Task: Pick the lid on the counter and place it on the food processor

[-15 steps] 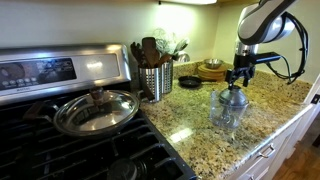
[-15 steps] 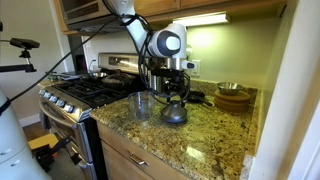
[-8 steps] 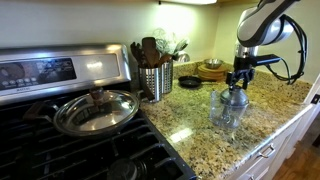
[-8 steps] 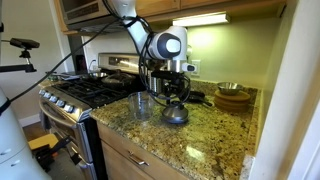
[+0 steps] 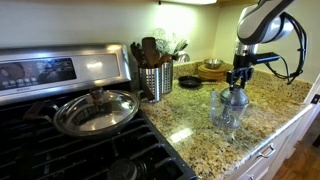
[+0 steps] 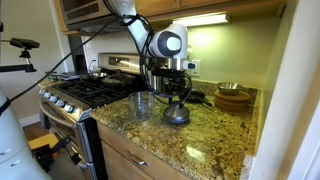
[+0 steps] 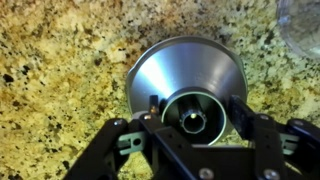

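Straddling the lid [image 7: 172, 68], end effector [image 7: 193, 106] apparently unclosed, bare counter [image 7: 60, 80] around.

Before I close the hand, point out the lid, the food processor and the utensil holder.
lid [image 7: 185, 78]: wrist view, on its sloping metal dome.
food processor [image 6: 141, 106]: an exterior view, on its clear side wall.
utensil holder [image 5: 157, 81]: an exterior view, on its perforated steel side.

counter [image 5: 192, 116]: granite | on it: lid [image 6: 176, 114], food processor [image 6: 141, 106], utensil holder [image 5: 156, 80], black dish [image 5: 189, 82]
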Tool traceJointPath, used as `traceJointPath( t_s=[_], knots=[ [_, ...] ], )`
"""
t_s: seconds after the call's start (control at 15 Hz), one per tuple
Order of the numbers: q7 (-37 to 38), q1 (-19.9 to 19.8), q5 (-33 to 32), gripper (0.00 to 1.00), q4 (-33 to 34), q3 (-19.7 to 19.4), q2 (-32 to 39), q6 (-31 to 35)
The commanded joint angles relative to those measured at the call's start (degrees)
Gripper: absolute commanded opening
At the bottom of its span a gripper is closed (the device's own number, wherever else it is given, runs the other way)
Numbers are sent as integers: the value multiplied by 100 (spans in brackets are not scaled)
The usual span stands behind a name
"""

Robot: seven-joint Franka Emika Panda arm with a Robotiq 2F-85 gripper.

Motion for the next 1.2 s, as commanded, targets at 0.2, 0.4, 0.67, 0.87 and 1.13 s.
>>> traceJointPath(
  t_s=[0.2,0.4,0.67,0.87,1.13],
  knots=[
    [-207,-54,59,35,-32,8,-95,0],
    [-258,-66,89,35,-32,21,-107,-32],
    [-502,-119,233,35,-98,79,-265,-226],
    [-647,-120,225,35,-213,49,-518,-380],
    [-648,-72,73,35,-338,-9,-914,-611]
  ],
)
